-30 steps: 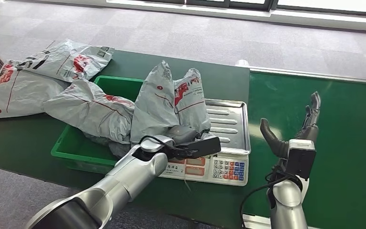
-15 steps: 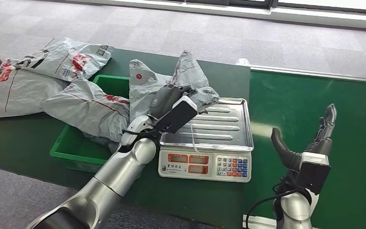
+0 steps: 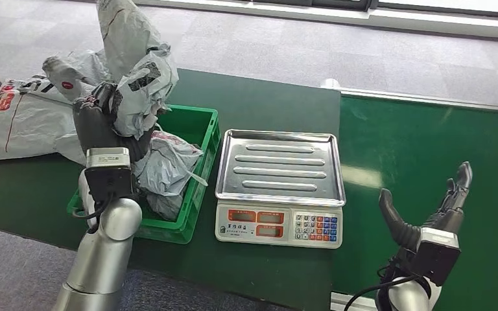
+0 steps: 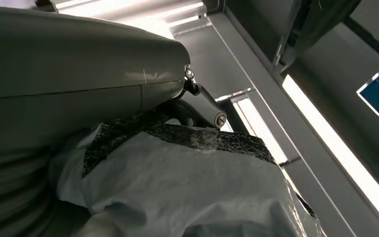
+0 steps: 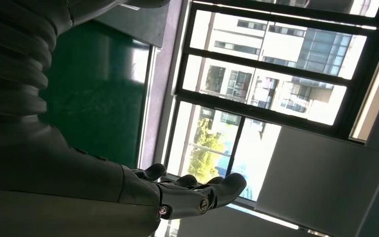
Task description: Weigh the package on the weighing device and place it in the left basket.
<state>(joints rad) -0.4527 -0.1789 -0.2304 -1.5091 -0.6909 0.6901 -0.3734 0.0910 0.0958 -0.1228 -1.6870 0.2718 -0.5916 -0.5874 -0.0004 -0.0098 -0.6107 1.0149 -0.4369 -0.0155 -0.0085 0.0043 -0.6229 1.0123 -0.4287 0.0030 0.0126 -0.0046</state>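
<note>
Crinkled grey plastic package [image 3: 136, 78] in left hand [image 3: 100, 123]

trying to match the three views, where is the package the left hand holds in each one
Head view: the package is held up by the left hand, above the green basket, upper left of the picture.
Left wrist view: its crinkled grey plastic lies against the hand across the lower half.
Right wrist view: not in it; that view has the open right hand against windows.
Shared landmark: the left hand on the package, in head and left wrist views.
</note>
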